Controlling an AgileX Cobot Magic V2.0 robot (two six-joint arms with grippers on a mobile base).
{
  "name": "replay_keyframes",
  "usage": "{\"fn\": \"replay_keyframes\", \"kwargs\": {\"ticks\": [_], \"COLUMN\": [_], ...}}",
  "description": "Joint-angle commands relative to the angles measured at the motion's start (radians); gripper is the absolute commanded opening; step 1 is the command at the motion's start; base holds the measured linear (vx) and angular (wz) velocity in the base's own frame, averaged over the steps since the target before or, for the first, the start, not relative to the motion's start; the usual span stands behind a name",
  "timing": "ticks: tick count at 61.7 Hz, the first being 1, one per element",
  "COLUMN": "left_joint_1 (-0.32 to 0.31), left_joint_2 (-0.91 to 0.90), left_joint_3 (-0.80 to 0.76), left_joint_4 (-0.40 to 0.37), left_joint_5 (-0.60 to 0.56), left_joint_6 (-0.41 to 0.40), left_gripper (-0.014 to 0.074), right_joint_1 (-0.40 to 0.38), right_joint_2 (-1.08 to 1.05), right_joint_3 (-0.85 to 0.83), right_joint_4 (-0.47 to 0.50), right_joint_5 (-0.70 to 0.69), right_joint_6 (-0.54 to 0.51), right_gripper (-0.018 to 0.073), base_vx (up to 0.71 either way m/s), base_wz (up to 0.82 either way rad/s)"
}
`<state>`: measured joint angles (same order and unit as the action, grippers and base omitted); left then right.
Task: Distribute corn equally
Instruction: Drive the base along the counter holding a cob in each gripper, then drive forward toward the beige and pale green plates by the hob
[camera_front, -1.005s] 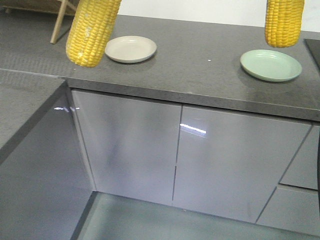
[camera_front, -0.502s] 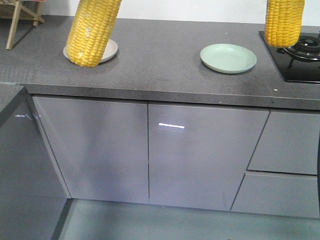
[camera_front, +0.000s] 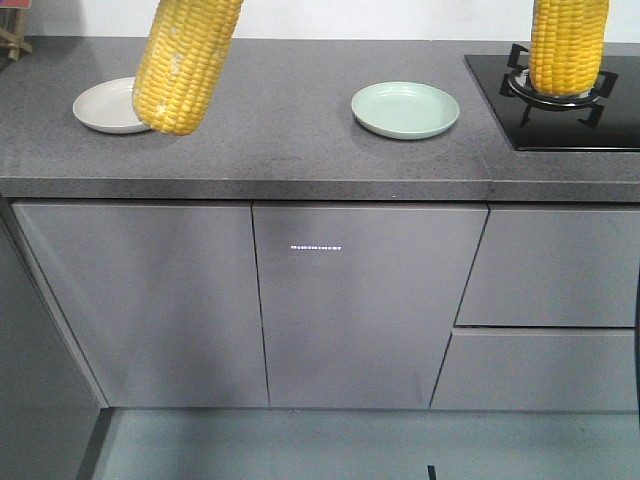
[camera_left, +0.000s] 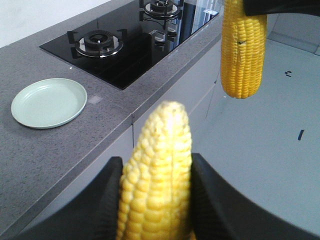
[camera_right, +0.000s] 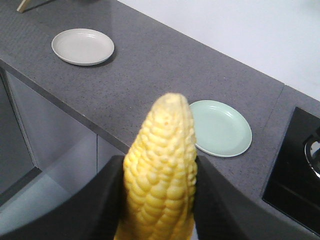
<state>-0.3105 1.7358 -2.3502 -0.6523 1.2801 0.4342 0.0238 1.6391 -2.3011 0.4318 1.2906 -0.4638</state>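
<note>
Two firm holds: the left gripper (camera_left: 156, 165) pinches the left cob (camera_front: 186, 62) and the right gripper (camera_right: 159, 162) the right cob (camera_front: 568, 45), both aloft, likely one each for the white plate (camera_front: 100, 108) at ten o'clock and green plate (camera_front: 405, 110) at one.

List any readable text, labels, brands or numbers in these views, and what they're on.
None legible.
Left arm's corn cob, right arm's corn cob, white plate, green plate, countertop, hob: no print visible.
Middle cabinet door: the bright dashes are a light reflection, not lettering.
</note>
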Motion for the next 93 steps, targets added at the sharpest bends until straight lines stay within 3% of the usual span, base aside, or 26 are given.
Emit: {"fn": "replay_keyframes", "kwargs": {"ticks": [1, 93], "left_joint_1": [0.000, 0.000], "left_joint_2": [-0.040, -0.040], "left_joint_3": [-0.025, -0.025], "left_joint_4": [-0.041, -0.041], "left_joint_5": [-0.028, -0.028], "left_joint_6": [-0.007, -0.007], "left_gripper": [-0.0008, -0.0008], "right_joint_1": [-0.006, -0.006], "right_joint_2": [-0.032, -0.032], "right_joint_3": [-0.020, -0.020], "right_joint_4": [0.018, 0.018], "right_joint_5": [-0.012, -0.012], "right_joint_6": [-0.002, -0.002], "right_gripper": [-0.0001, -0.0001], "base_vx": [-0.01, 0.03], "base_wz": [-0.14, -0.06]}}
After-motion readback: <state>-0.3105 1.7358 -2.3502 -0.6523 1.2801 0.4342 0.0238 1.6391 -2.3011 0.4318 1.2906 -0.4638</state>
